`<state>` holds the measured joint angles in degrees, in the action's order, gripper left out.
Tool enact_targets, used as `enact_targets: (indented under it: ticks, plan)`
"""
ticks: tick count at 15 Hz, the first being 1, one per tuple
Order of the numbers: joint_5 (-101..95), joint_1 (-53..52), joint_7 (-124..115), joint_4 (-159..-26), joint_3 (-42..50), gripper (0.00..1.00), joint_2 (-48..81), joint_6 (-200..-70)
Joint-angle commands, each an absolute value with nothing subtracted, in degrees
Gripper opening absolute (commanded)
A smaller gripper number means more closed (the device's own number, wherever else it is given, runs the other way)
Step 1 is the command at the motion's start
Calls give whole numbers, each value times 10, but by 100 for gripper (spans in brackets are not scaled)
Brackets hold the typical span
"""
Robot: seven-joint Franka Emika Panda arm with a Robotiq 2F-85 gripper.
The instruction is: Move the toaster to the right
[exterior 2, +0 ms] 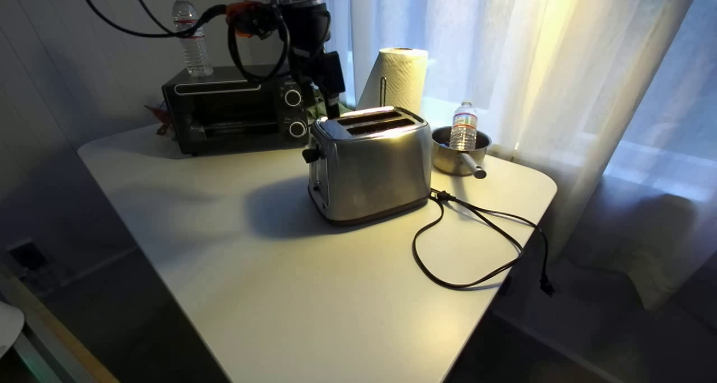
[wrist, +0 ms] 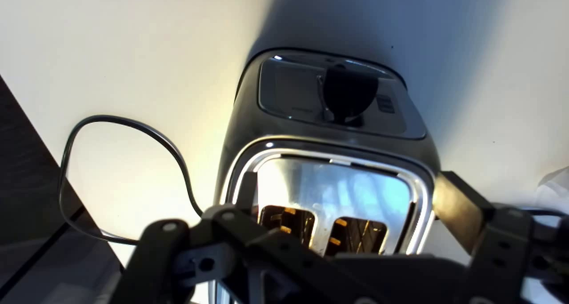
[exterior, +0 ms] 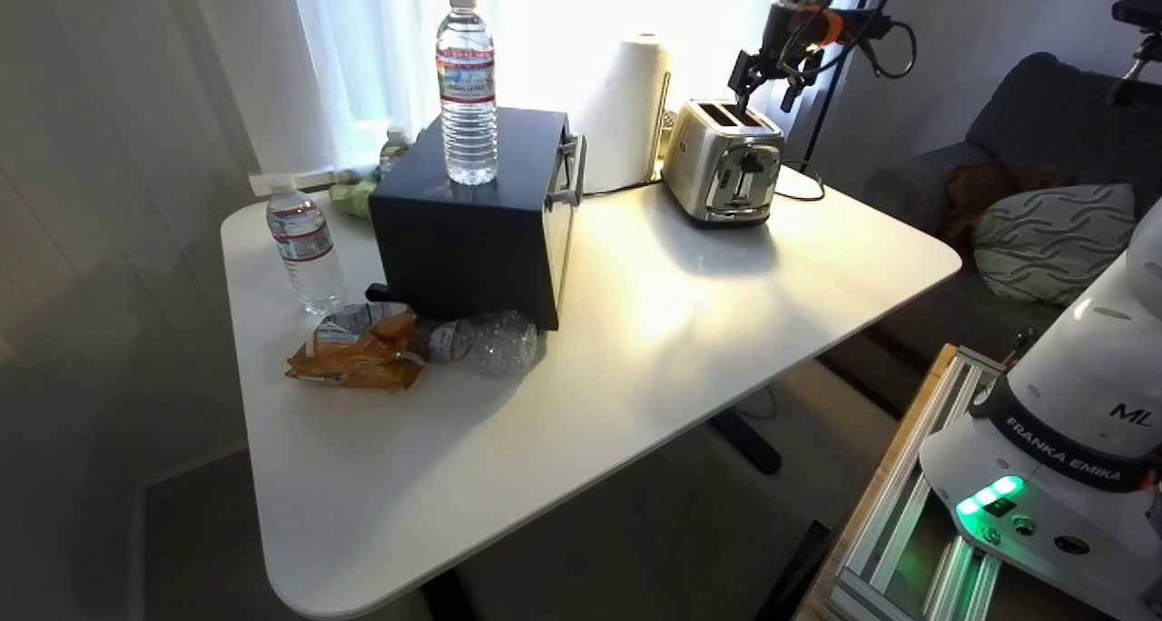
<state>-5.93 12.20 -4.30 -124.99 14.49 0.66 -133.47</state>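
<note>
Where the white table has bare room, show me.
Bare: tabletop between the boxy black oven and silver metal toaster; also between toaster, looped black cord and table edge. Crowded: beside the oven, around the crinkled orange bag and lying clear plastic bottle.

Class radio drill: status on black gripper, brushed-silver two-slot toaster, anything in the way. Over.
Gripper open at top of toaster, contact unclear. Toaster upright on white table. Black power cord looped beside it; might snag.

Past the edge of the bench (exterior: pixel 390 512), the robot base (exterior: pixel 1058 514) wears FRANKA EMIKA on its black collar (exterior: pixel 1062 447), ML above that; the bottle labels (exterior: pixel 466 74) I can't make out.
</note>
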Motion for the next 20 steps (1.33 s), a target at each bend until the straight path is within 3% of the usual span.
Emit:
enact_targets:
  ticks: [1,10,15,20]
  plan:
    - [-126,119,-66,-1375,129,100,-104,-1407]
    - [-107,107,36,-1512,102,100,-295,-1403]
    - [-18,83,45,-1493,109,100,-354,-1275]
    - [-1,68,78,-1506,105,100,-403,-1233]
